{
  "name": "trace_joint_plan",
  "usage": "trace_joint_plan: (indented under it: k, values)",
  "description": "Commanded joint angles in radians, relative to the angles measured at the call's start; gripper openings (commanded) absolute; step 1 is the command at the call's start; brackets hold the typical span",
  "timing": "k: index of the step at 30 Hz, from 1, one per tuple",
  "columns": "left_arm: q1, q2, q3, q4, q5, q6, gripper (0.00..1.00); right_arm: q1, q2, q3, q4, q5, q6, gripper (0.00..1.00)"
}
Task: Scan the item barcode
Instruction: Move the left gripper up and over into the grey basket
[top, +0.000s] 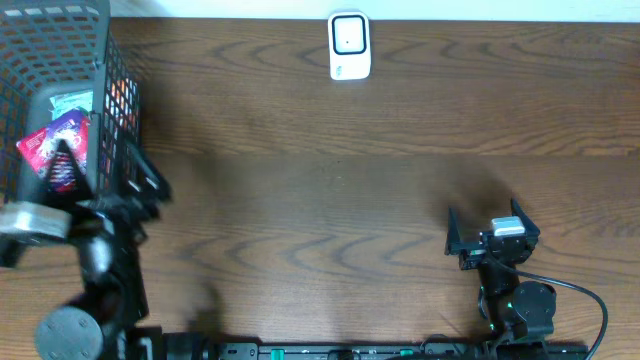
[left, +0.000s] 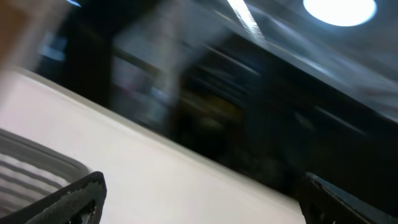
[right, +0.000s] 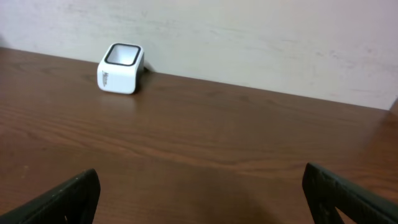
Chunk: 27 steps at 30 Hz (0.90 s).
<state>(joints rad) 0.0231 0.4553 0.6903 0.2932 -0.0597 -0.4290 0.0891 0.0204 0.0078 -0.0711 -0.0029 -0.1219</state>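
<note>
Overhead view of a brown wooden desk (top: 330, 200) with a robot arm at each near corner. A grey mesh basket (top: 60, 40) stands at the far left corner and holds the items to be scanned, among them a purple packet (top: 68, 135) and a red packet (top: 38, 150) lying together by its right wall. Which way their long sides run is hard to tell. A small white scanner (top: 349, 45) sits at the far edge near the middle, well apart from the basket. The left fingers (left: 81, 193) are spread wide and hold nothing. They appear over the basket's right side, with the packets just to their left, and their own camera view is blurred. The right fingers (right: 74, 193) are also spread and empty, resting low at the near right, facing the scanner across bare desk. The left arm is plainly the nearer to the packets, so the pick looks to be its job.
</note>
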Motion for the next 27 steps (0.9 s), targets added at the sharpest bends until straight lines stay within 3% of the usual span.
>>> trace_joint_plan:
  k: [1, 5, 7, 12, 16, 18, 21, 27]
  values:
    - [-0.002, 0.159, 0.169, 0.004, -0.449, 0.129, 0.98, 0.003, -0.001, -0.002, -0.004, 0.009, -0.014, 0.99]
    - [-0.002, 0.350, 0.367, -0.045, -0.518, 0.311, 0.98, 0.003, -0.001, -0.002, -0.004, 0.009, -0.014, 0.99]
    - [0.001, 0.468, 0.513, -0.128, -0.554, 0.441, 0.98, 0.003, -0.001, -0.002, -0.004, 0.009, -0.014, 0.99]
    - [0.062, 0.738, 0.871, -0.404, -0.781, 0.602, 0.98, 0.003, -0.001, -0.002, -0.004, 0.009, -0.014, 0.99]
    - [0.140, 0.914, 1.128, -0.777, -0.843, 0.603, 0.98, 0.003, -0.001, -0.002, -0.004, 0.009, -0.014, 0.99]
    - [0.174, 0.949, 1.172, -0.889, -0.841, 0.528, 0.98, 0.003, -0.001, -0.002, -0.004, 0.009, -0.014, 0.99]
    - [0.248, 0.961, 1.172, -1.000, -0.711, 0.375, 0.98, 0.003, -0.001, -0.002, -0.004, 0.009, -0.014, 0.99]
    - [0.448, 1.011, 1.172, -1.119, -0.187, 0.240, 0.98, 0.003, 0.000, -0.002, -0.004, 0.009, -0.014, 0.99]
